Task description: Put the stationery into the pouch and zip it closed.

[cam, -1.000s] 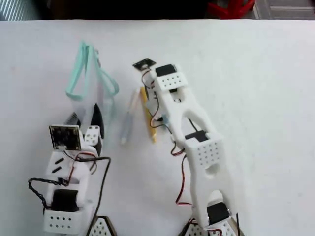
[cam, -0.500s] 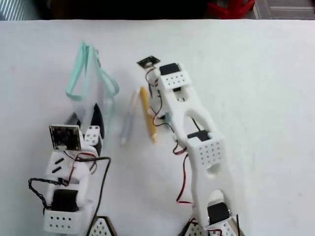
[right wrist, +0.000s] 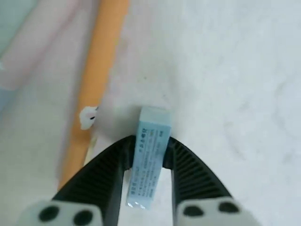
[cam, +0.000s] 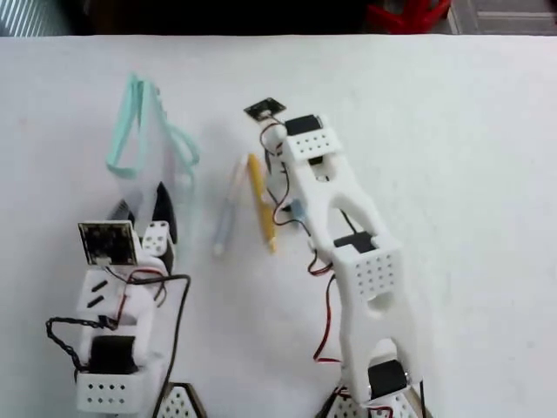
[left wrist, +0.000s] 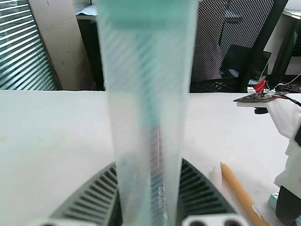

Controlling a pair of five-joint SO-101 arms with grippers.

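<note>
Right gripper (right wrist: 149, 142): jaws narrow, pinching the eraser (right wrist: 147, 157) by its long faces, low over the table (cam: 452, 131).
Eraser: we see one end poking out past the jaw tips, just beside the pencil (cam: 259, 202).
Pouch (left wrist: 148, 94): clamped in the left gripper (left wrist: 148, 209) at its near end. The teal zip edge is at the far end, its mouth looks open from above, and it sits well apart from the eraser.
Pencil, pen (cam: 228, 213): side by side on the table, between the two arms.
Risk, eraser: we judge it could twist or slip in the pinch on the way over.
Risk, pouch: the soft film may sag, so the eraser catches the rim and drops outside.
Risk, pencil: lifting this close could nudge it and roll it away.
</note>
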